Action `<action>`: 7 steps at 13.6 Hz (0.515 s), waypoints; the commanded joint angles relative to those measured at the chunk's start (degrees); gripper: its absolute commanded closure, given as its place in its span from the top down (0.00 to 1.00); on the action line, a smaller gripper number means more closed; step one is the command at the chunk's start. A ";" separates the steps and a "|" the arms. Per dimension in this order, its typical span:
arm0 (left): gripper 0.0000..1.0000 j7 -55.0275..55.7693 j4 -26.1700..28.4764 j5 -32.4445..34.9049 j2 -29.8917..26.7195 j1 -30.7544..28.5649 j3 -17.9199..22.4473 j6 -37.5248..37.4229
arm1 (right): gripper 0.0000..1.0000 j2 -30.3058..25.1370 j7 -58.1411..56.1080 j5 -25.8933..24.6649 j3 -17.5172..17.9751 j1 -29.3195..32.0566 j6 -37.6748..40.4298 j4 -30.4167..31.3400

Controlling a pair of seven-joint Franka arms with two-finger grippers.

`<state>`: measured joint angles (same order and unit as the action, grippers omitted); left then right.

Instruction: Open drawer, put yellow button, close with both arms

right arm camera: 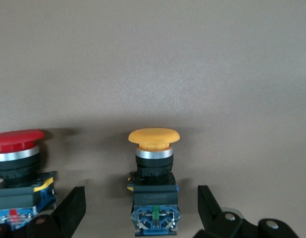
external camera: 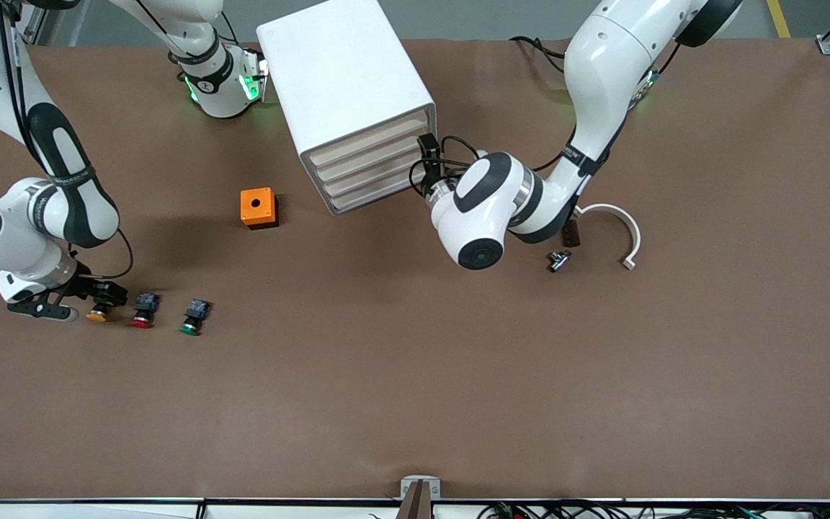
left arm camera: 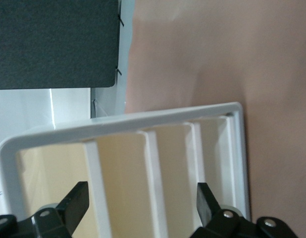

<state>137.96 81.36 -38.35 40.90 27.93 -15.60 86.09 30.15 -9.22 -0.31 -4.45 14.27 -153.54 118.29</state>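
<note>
— Right gripper [right arm camera: 138, 210]?
— Low at the right arm's end of the table, fingers [right arm camera: 74, 206] spread wide, one on each side of the yellow button [right arm camera: 153, 183] and clear of it. Nothing clamped.

— And the button itself?
— Lying on the brown table [external camera: 415, 375], yellow cap toward the front camera, black-and-blue body toward the gripper. Just beside it, toward the left arm's end, a red-capped button [external camera: 143, 310]; then a green-capped button [external camera: 194, 317], all three in a row.

— Left gripper [left arm camera: 138, 201]?
— Open too, level with the cabinet [external camera: 346, 79] front, fingertips [left arm camera: 76, 198] spread in front of the cream drawer fronts. Gripping nothing that shows.

— The drawer [external camera: 368, 140]?
— Topmost of the four, shut flush with the three below.

— Anything else around?
— An orange box [external camera: 258, 207] with a round hole on top, beside the cabinet toward the right arm's end. Near the left arm's elbow, a white curved piece [external camera: 626, 218] and a small metal part [external camera: 559, 260], nearer the front camera than the cabinet.
</note>
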 commanded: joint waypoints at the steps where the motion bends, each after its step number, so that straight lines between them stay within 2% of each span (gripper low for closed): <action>1: 0.90 1.34 -2.52 -2.17 0.85 0.54 0.22 -1.19 | 1.00 1.23 -1.24 0.57 1.02 1.46 -0.27 -1.22; 2: 0.90 1.34 -2.95 -3.30 1.20 1.07 0.22 -1.19 | 0.87 1.23 -1.76 0.57 1.02 1.46 -0.18 -1.22; 4: 0.83 1.34 -4.36 -5.41 2.16 1.95 0.31 -1.19 | 0.21 1.23 -3.69 0.57 1.02 1.55 0.00 -1.40; 5: 0.82 1.52 -4.71 -6.73 2.69 2.39 0.31 -1.10 | 0.00 1.23 -3.70 0.57 1.11 1.90 0.35 -1.57; 7: 0.75 1.52 -4.72 -7.62 3.31 4.14 0.48 -0.40 | 0.00 1.05 -3.61 0.66 1.19 1.82 1.40 -2.01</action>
<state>138.26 79.04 -44.44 42.19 30.05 -15.57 85.99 30.83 -11.32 -0.28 -4.46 14.60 -153.39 117.52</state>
